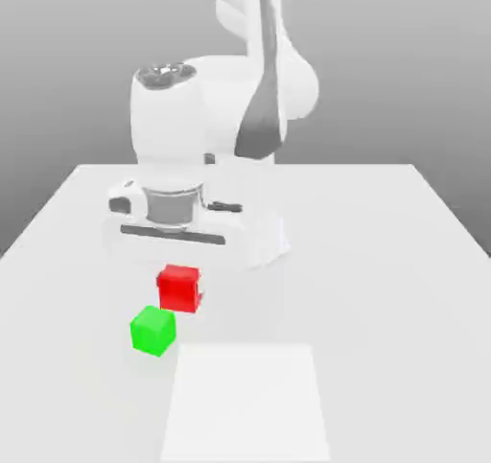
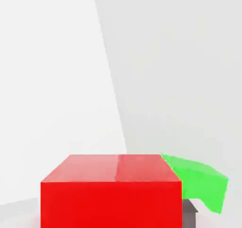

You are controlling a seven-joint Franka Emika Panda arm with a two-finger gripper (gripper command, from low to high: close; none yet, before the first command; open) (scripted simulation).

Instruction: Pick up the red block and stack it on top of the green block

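We have the pincer [image 1: 180,281] closed snugly on the red cube [image 1: 179,292], with the green cube [image 1: 152,331] nearer the camera, toward the exterior view's left.

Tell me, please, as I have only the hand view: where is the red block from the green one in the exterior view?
Observer: The red block is just toward the exterior view's right and higher in that picture than the green block, not stacked on it.
Operator: Thank you. Which side of the blocks is the arm on, please?
Observer: The arm rises behind them, on the far side from the exterior camera.
Operator: And the pale square, please?
Observer: The pale square lies in the foreground, toward the exterior view's right of the green block.
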